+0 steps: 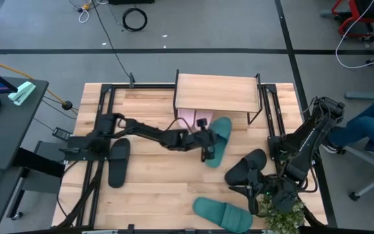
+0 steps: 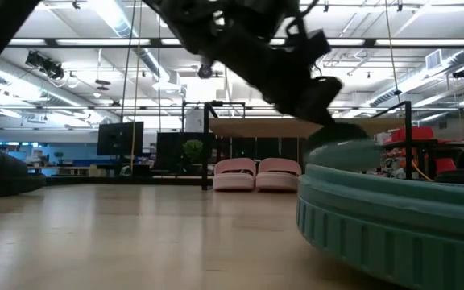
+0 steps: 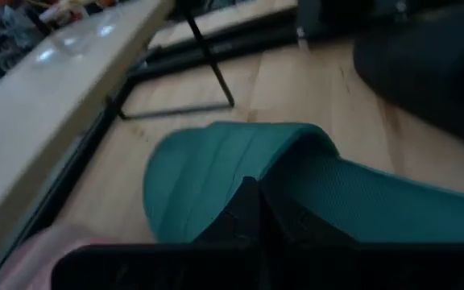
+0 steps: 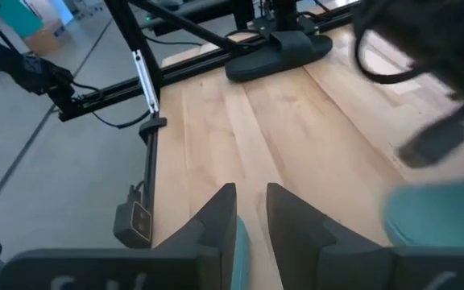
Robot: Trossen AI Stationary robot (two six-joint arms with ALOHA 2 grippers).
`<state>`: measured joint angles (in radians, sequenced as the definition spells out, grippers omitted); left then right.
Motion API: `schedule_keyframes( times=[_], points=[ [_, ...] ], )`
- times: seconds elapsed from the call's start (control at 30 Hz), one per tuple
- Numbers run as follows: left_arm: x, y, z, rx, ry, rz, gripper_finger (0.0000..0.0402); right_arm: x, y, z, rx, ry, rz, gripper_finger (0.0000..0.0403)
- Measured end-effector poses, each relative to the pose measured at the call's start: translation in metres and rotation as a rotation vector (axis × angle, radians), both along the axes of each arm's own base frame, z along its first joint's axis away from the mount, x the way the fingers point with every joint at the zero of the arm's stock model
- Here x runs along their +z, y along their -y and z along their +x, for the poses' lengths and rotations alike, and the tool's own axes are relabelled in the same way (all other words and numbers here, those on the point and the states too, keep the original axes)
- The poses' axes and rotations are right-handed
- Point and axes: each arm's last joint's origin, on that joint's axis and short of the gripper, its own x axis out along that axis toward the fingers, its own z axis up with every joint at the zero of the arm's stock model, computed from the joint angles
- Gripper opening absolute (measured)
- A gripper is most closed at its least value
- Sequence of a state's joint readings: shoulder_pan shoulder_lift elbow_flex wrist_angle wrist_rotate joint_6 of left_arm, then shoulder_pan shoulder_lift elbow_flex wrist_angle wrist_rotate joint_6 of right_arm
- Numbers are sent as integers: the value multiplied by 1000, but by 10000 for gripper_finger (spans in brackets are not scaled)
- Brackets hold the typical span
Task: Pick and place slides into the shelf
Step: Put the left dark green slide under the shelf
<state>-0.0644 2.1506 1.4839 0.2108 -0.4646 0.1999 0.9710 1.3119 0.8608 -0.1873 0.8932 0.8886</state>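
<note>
My left gripper [image 1: 208, 148] reaches from the table's left and is shut on a teal slide [image 1: 218, 140], just in front of the shelf [image 1: 216, 93] and right of the two pink slides [image 1: 190, 119]. The pink pair [image 2: 256, 173] rests sole-down under the shelf's plank [image 2: 296, 126]. A second teal slide [image 1: 223, 213] lies sole-down near the table's near edge. One black slide [image 1: 118, 162] lies at the left, another [image 1: 245, 168] beside the right arm. My right gripper [image 4: 252, 201] hovers high at the near right, narrowly open, holding nothing. My left gripper pinches the teal slide at its left side edge beside the strap, with one finger [image 3: 252, 208] showing on the footbed [image 3: 208, 185]. The fingers come from the table's left and lie across the slide. In the low view the slide [image 2: 341, 133] hangs lifted clear of the table.
The shelf's thin black legs [image 3: 216, 76] stand close beyond the held slide. Black frame rails [image 4: 147, 89] run along the table's left side. A small plant [image 1: 284, 218] sits at the near right corner. A seated person's legs [image 1: 369, 123] show off the table's right edge.
</note>
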Motion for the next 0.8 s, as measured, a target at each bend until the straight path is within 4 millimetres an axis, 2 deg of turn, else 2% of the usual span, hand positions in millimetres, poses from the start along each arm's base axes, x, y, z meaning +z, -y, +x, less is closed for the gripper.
schedule_keyframes(
  times=[0.13, 0.27, 0.5, 0.8],
  points=[
    [5, -12, 21, 15, 35, 18, 0, 0, 0, 0, 0, -2, -2, 77],
    [12, -27, 32, 42, 38, 20, 0, 0, 0, 0, -3, -3, 5, 77],
    [5, -60, 27, 109, -42, 15, 0, -1, 0, 0, -2, -6, 4, 77],
    [5, -85, 24, 128, -27, -37, 0, -1, 0, 0, -1, -6, 5, 76]
  ],
)
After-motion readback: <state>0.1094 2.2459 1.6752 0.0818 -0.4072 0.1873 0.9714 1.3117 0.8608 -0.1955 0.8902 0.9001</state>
